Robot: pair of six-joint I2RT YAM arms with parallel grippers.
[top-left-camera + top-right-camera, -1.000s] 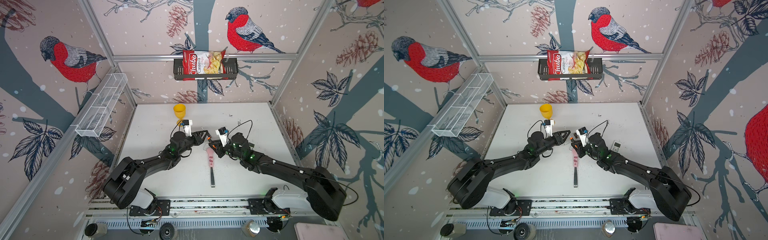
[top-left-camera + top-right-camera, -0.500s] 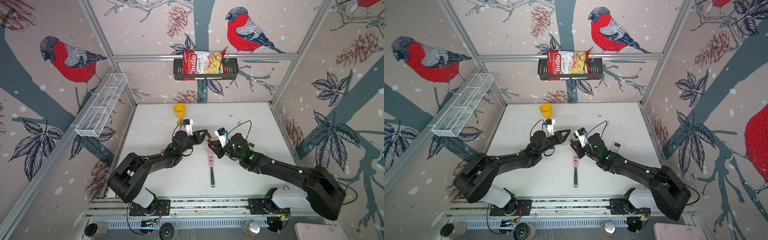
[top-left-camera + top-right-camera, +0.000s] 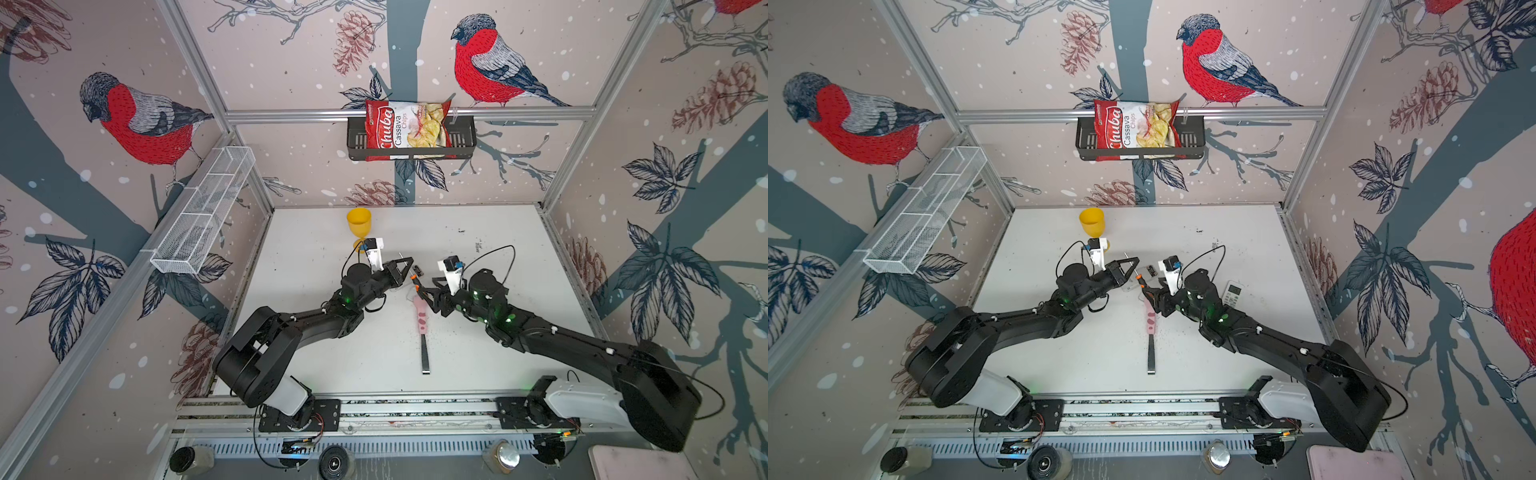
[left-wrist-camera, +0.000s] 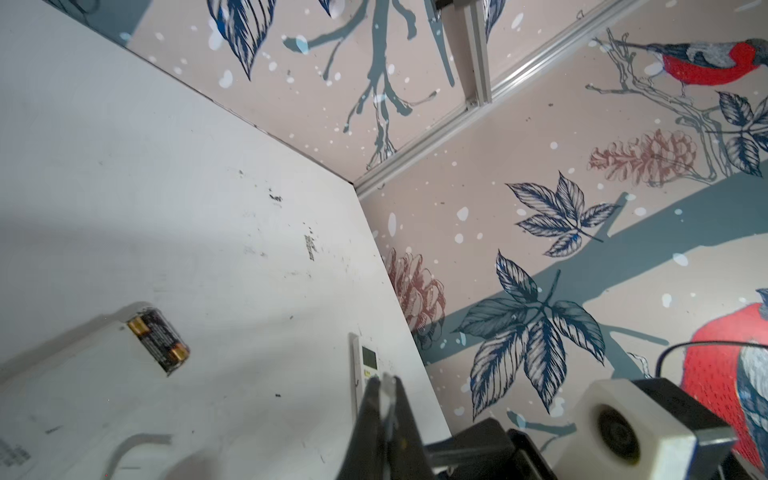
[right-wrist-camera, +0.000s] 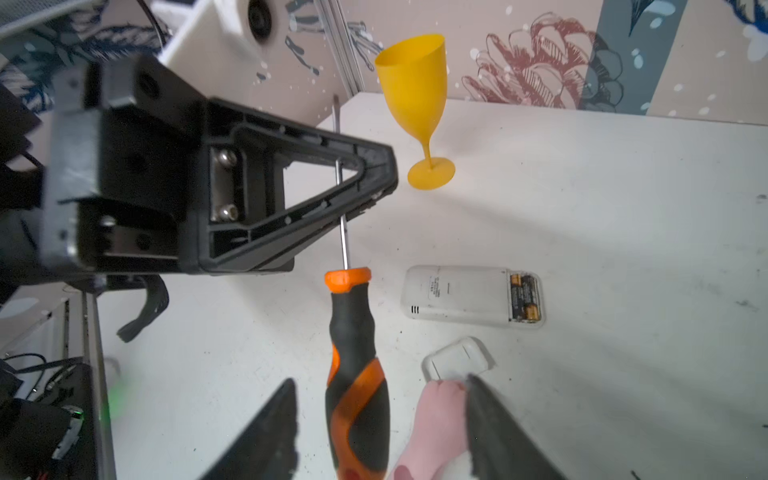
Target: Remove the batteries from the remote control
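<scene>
Near the middle of the table [image 3: 1108, 365], a remote [image 5: 453, 297], two batteries [image 5: 524, 297] side by side in its open compartment. Between its 10 and 11 o'clock, toward the back edge, an upright goblet [image 3: 1092, 222]. At 3 o'clock, apart, a second remote [image 3: 1232, 293]. At 6 o'clock, a flat-bladed tool [image 3: 1151, 332], handle nearest, blade running on toward 6. At that handle's end, the battery cover [image 5: 457, 359]. By the remote's end away from the batteries, apparently clear of the table, a screwdriver [image 5: 357, 353], shaft pinched in the left gripper [image 5: 380, 187].

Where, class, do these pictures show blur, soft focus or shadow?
Right wrist view: the left tool blurs toward its base, the right tool is soft-edged. Left wrist view: a soft shadow crosses the table; the batteries look sharp.
</scene>
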